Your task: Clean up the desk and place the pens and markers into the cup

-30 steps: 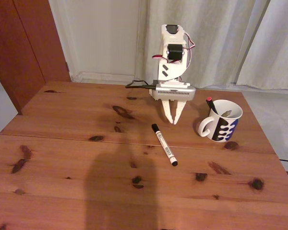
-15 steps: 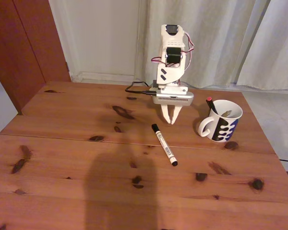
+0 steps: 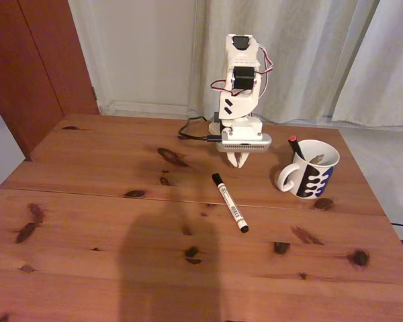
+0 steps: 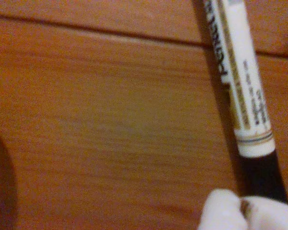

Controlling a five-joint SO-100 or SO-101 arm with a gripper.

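Reddish pine desk [image 3: 87, 201] carries the white marker [image 3: 230, 202] lying flat left of the cup [image 3: 314, 176], which already holds a red-tipped pen [image 3: 295, 146], while the gripper [image 3: 240, 161], fingers together and empty, hangs above the marker's black cap, so the pickup seemingly calls for opening and descending.

The arm [image 3: 240, 100] is built of white plastic shells with black servo blocks set into them, one at the top and one mid-body. Thin red and white wires loop out at its 3 o'clock side; a black cable leaves at 9 o'clock. The fingers [image 3: 239, 159] are pale cream and tapered.
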